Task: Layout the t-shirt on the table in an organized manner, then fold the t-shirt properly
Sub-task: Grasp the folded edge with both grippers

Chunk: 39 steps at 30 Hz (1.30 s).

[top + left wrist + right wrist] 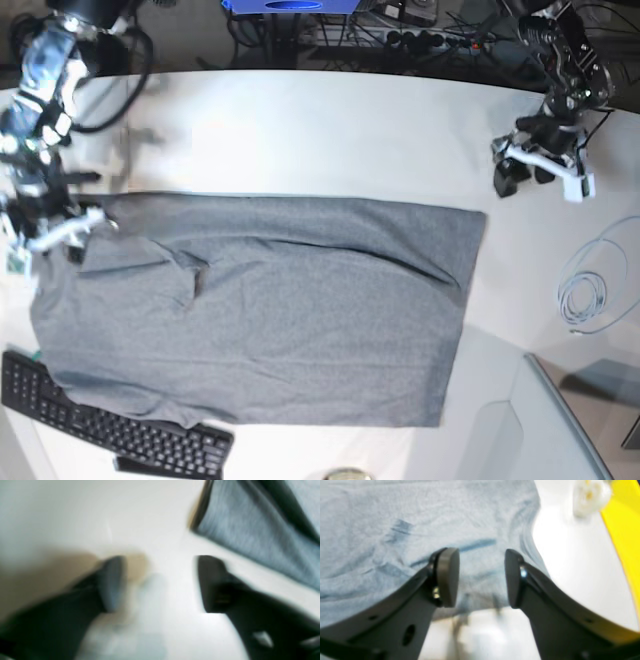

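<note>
Surface [300, 130]: white, spans the base view. Shirt [270, 310]: grey, spread flat across the middle of the surface, folded into a rough rectangle, creases running toward 9 o'clock; lower left corner overlaps a keyboard [100, 420] at 7 o'clock. Left hand [530, 172]: at 2 o'clock, clear of the shirt's corner, over bare surface; wrist view is blurred but shows both fingers apart with nothing between them. Right hand [60, 235]: at 9 o'clock, over the shirt's edge; fingers [447, 576] spread, holding nothing, fabric below. Cable [590, 290]: white coil at 3 o'clock, well apart from the shirt.
</note>
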Motion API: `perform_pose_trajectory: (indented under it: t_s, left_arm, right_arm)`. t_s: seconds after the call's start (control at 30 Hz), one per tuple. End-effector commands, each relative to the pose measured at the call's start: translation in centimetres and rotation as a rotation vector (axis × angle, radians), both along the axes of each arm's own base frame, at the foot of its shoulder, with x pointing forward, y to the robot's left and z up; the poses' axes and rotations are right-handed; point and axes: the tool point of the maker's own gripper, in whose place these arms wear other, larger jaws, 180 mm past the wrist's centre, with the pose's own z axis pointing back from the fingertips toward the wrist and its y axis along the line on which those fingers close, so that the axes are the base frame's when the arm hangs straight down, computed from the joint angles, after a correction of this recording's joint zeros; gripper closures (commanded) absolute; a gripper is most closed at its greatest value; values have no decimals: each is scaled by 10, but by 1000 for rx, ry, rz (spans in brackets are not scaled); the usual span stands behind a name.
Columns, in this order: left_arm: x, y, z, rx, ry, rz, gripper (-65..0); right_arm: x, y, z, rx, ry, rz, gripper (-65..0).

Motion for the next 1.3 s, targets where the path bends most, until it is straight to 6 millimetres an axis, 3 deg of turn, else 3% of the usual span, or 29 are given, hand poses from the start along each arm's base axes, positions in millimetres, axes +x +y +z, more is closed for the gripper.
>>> perform_pose_trajectory:
  t_s: [0.0,0.03,0.1,0.4,0.53,0.73,0.97,1.27]
  left_arm:
    - [13,4,10,-1,-47,11,-587]
    - [19,1,7,-22,-53,16,-630]
    - [30,-6,1,-63,-58,27,-650]
    - [66,-37,-17,-204,-64,41,-594]
    - [77,-50,-24,-258,-57,42,-550]
    - [85,-52,-26,-274,-83,64,-374]
    - [78,-53,-34,-280,-76,78,0]
    - [70,-50,-37,-270,-64,79,0]
  right_arm:
    - [-6,2,3,40,-26,15,-330]
    - [-14,-1,2,67,-33,21,-344]
    - [-28,-6,-3,117,-34,29,-357]
    - [-70,-51,-52,196,75,-140,-356]
    - [-86,-62,-74,251,108,-207,-356]
    - [-81,-61,-80,406,6,-198,-356]
    - [-48,-77,-89,469,-9,-210,-356]
    - [-24,-94,-106,623,-48,-329,-356]
